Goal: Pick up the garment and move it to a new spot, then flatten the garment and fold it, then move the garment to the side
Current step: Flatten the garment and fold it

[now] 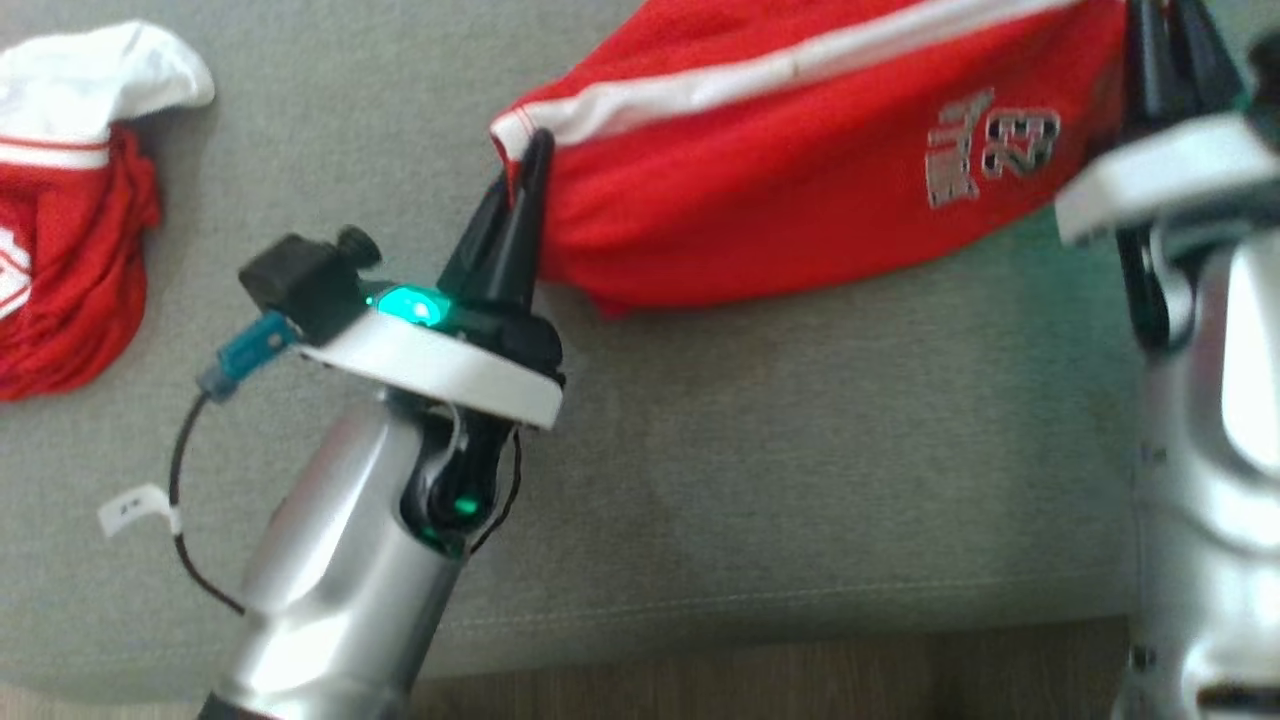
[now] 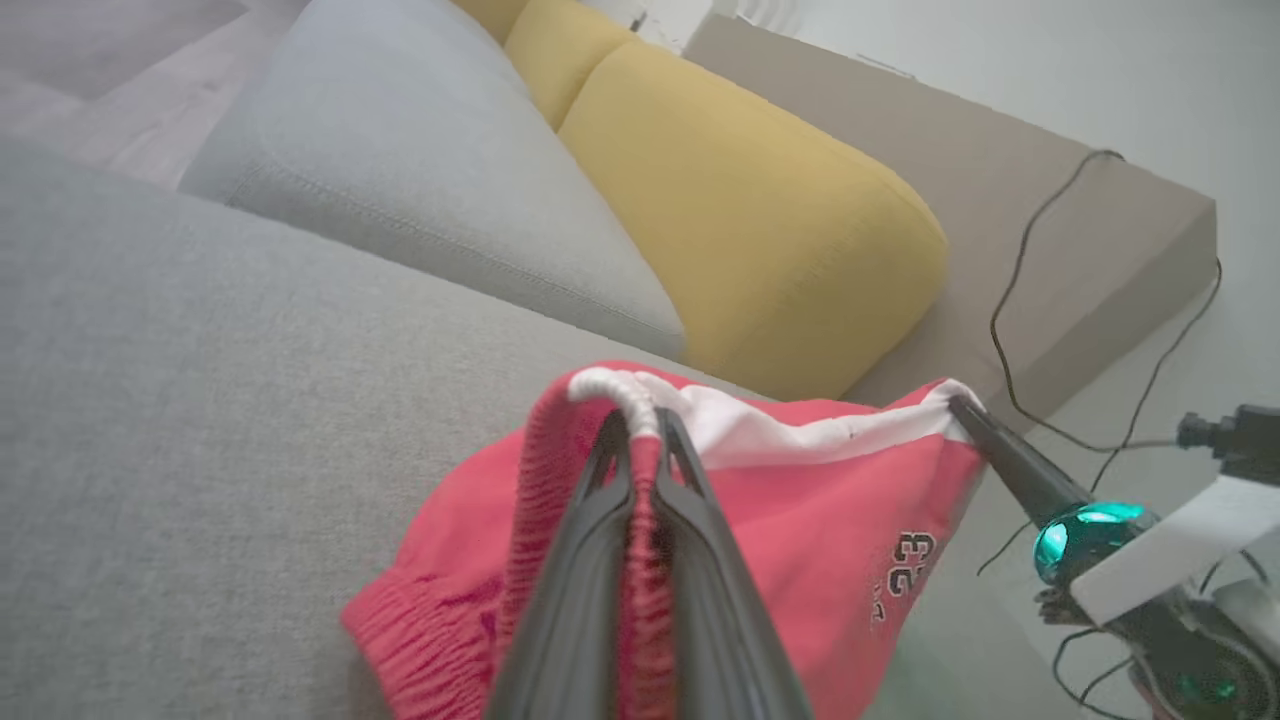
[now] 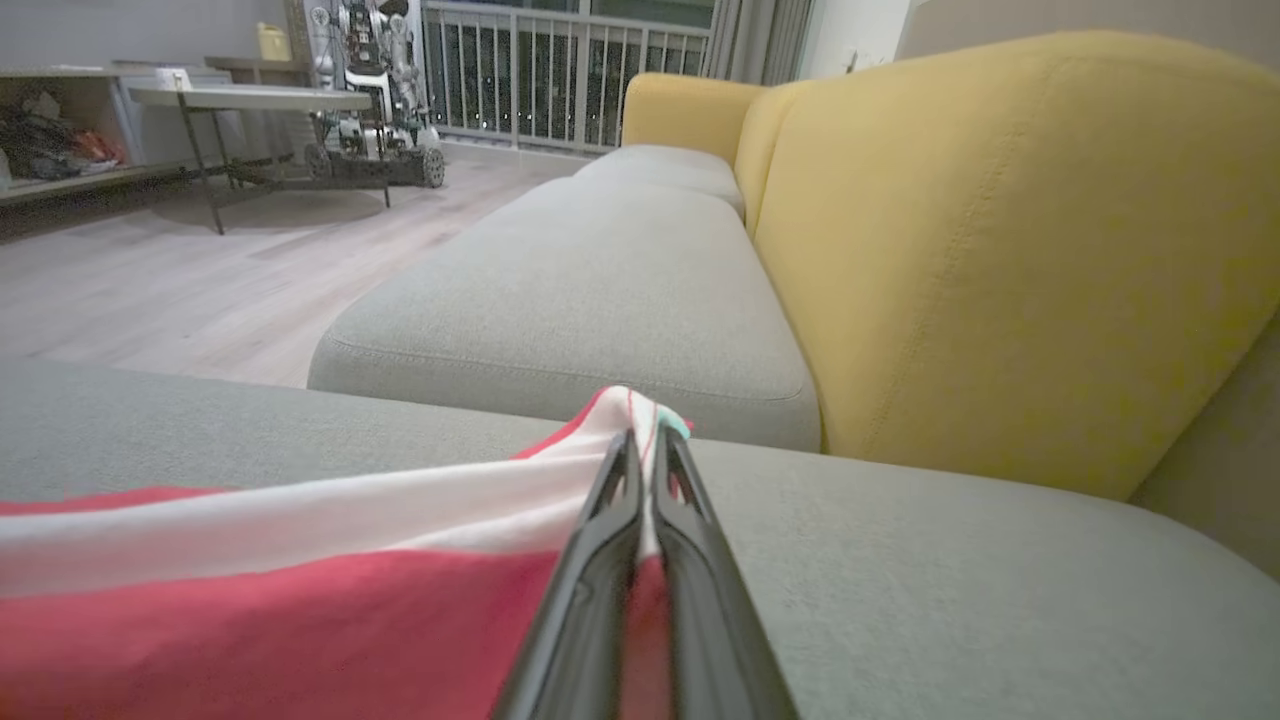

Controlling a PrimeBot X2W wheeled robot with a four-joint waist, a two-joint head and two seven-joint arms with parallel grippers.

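Red shorts [image 1: 800, 170] are stretched between both arms over the grey sofa seat [image 1: 800, 450]. Left gripper [image 1: 530, 160] jaws are clamped on the elastic waistband corner, and right gripper [image 3: 643, 450] jaws are pinched tight on the white-striped corner. Another red-and-white garment [image 1: 70, 200] lies well off to the left.

garment [image 1: 800, 170]: top cropped | right fingers [image 1: 1150, 60]: blurred, cropped at top | other red cloth [image 1: 60, 250]: left cropped

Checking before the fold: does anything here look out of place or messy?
A second red-and-white garment lies crumpled on the grey cushion, off to the left. The red shorts hang stretched between the left gripper and right gripper, jaws shut on their corners.
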